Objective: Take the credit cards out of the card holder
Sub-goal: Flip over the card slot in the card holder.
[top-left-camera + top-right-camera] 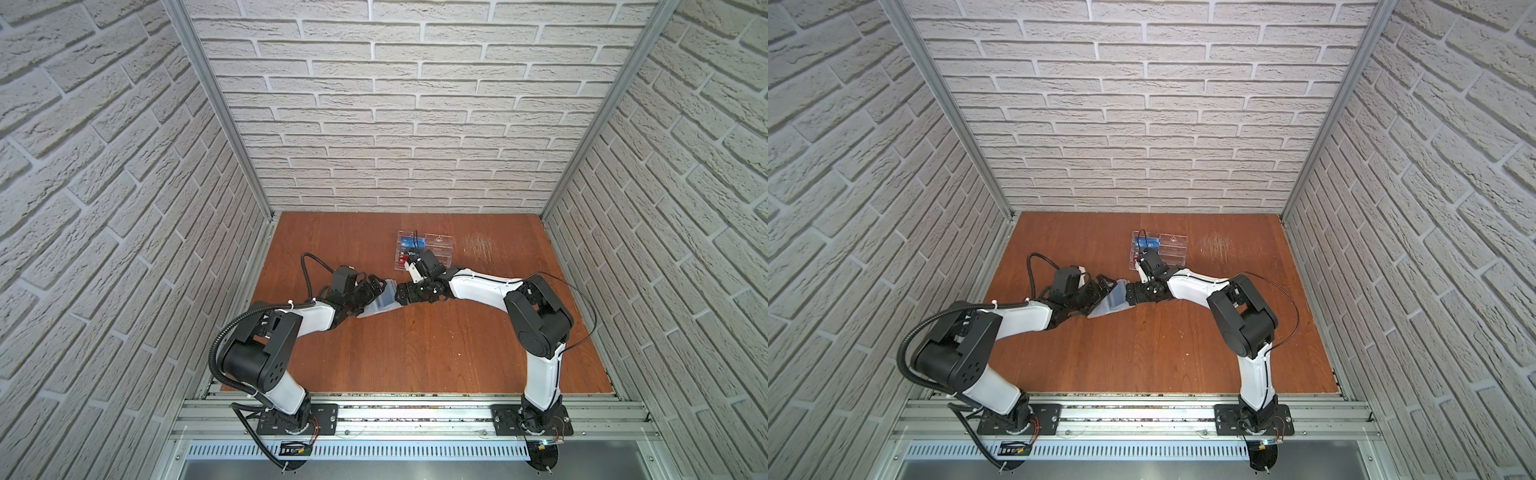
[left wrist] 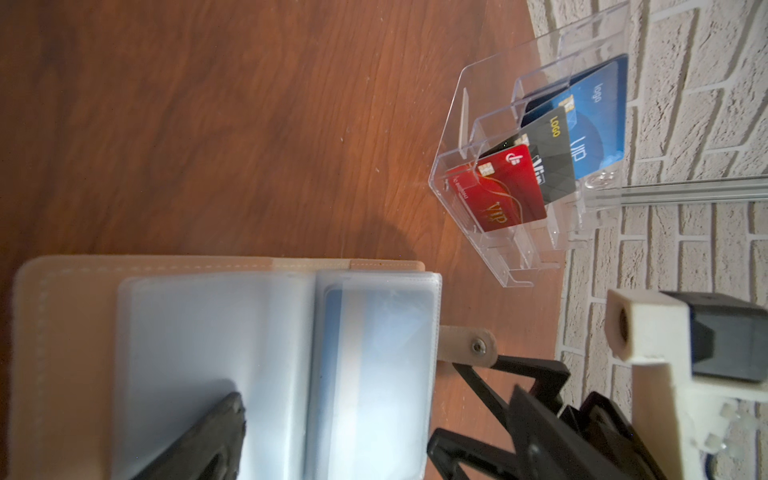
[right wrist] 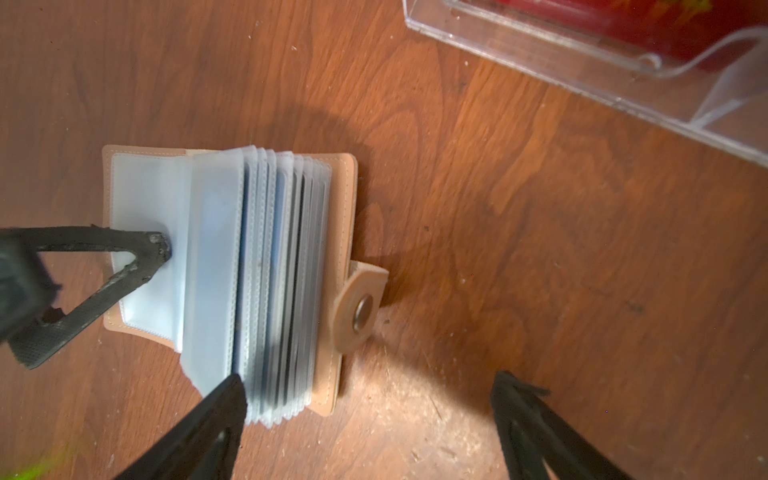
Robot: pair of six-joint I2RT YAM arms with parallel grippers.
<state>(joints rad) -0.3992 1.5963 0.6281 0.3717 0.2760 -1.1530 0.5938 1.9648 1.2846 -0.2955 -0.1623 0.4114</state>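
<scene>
Your card holder lies open near the acrylic rack, where one blue credit card already stands. Another blue card sits in a sleeve. The left gripper, jaws apart, presses a page; the right gripper, also apart, meets the sleeves.

Card holder: beige-tan cover, paler stitch line along the edge.
Sleeves: frosted bluish-white; one shows a blue band through it.
Snap tab: tan, silver stud.
Rack: clear, colourless.
Credit card: light to dark blue, white lettering.
Black card: grey-black facets, yellow and white lettering.
Red card: red, gold swirls and lettering.
Table: red-brown wood grain; pale scuffed patch right of centre in both top views.
Walls: off-white brick pattern.
</scene>
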